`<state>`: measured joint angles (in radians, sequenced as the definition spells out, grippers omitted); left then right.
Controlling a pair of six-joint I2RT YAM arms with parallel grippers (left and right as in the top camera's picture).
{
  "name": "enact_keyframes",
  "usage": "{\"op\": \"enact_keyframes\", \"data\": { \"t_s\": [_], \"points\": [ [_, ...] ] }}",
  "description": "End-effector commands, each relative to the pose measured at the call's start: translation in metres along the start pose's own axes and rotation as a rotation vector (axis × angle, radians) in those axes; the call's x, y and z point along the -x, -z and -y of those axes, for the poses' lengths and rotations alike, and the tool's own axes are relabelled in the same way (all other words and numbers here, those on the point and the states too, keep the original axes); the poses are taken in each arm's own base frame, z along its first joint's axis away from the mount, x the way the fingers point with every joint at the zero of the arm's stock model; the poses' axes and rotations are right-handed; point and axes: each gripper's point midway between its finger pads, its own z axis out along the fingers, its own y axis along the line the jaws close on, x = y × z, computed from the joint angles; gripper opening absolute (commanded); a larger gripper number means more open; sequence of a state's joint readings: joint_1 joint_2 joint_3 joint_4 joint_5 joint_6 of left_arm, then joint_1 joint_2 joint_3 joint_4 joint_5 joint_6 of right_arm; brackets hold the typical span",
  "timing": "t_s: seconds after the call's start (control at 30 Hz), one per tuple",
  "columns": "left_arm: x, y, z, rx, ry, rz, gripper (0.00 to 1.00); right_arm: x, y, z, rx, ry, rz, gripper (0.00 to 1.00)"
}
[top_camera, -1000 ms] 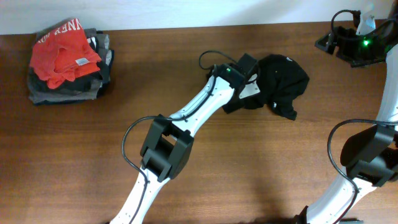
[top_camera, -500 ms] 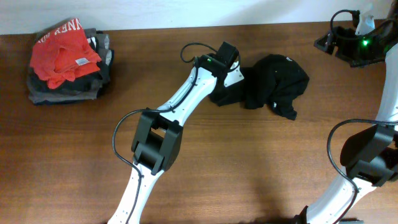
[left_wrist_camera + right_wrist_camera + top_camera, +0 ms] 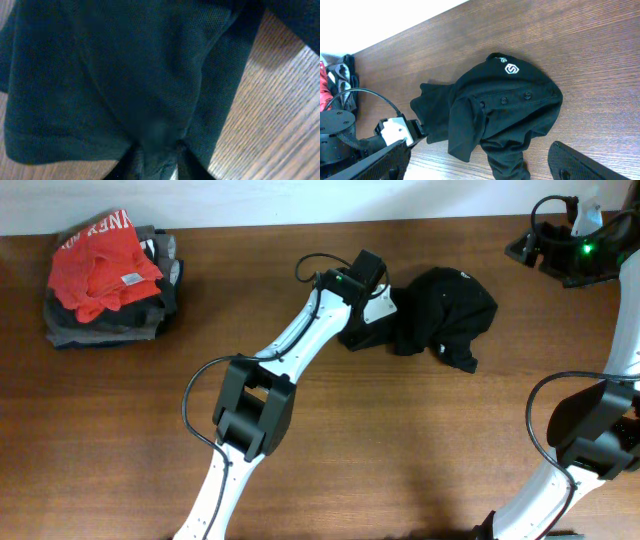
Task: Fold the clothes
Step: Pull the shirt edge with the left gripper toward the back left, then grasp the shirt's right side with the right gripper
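Note:
The clothes are one black T-shirt, lying crumpled on the wooden table right of centre. In the right wrist view the black T-shirt shows a small white logo and a row of buttons. My left gripper sits at the shirt's left edge, closing on a fold of the fabric. In the left wrist view the black cloth fills the frame and bunches between the dark fingers of the left gripper. My right gripper hangs at the far right, its fingers wide apart and holding nothing.
A stack of folded grey and dark garments with a red garment on top stands at the far left. The left arm stretches diagonally across the table's middle. The right arm's base stands at the right edge.
The left gripper has moved left with the shirt's left edge, stretching that edge out from the bundle, and has closed tighter on it. The right arm has not moved.

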<state>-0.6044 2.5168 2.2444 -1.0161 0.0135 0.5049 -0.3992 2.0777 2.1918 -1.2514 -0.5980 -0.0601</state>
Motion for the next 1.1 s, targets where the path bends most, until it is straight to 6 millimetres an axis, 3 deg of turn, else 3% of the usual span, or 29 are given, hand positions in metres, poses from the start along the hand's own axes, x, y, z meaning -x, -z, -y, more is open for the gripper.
{"op": "enact_keyframes", "data": {
  "t_s": [0.0, 0.1, 0.27, 0.37, 0.5, 0.7, 0.87, 1.07],
  "points": [
    [-0.001, -0.017, 0.007, -0.033, -0.007, -0.007, 0.13, 0.007, 0.013, -0.011, -0.008, 0.043, 0.036, 0.93],
    [-0.001, -0.017, 0.007, -0.033, -0.008, -0.007, 0.02, 0.007, 0.013, -0.011, -0.008, 0.043, 0.036, 0.93],
    [-0.001, -0.016, 0.006, -0.03, -0.007, -0.007, 0.01, 0.007, 0.013, -0.011, -0.008, 0.043, 0.035, 0.93],
    [0.002, -0.006, -0.007, 0.02, 0.037, -0.008, 0.01, 0.007, 0.013, -0.011, -0.008, 0.043, 0.035, 0.93],
    [0.013, 0.031, -0.037, 0.1, 0.144, 0.029, 0.01, 0.007, 0.013, -0.011, -0.007, 0.042, 0.035, 0.92],
    [0.024, 0.12, -0.08, 0.2, 0.333, 0.14, 0.01, 0.004, 0.01, -0.017, -0.001, 0.048, 0.023, 0.88],
    [0.022, 0.157, -0.082, 0.218, 0.339, 0.173, 0.01, -0.007, 0.003, -0.031, 0.016, 0.052, -0.024, 0.7],
    [0.013, 0.18, -0.088, 0.262, 0.401, 0.176, 0.01, -0.035, -0.013, -0.066, 0.056, 0.132, -0.14, 0.7]
  ]
}}
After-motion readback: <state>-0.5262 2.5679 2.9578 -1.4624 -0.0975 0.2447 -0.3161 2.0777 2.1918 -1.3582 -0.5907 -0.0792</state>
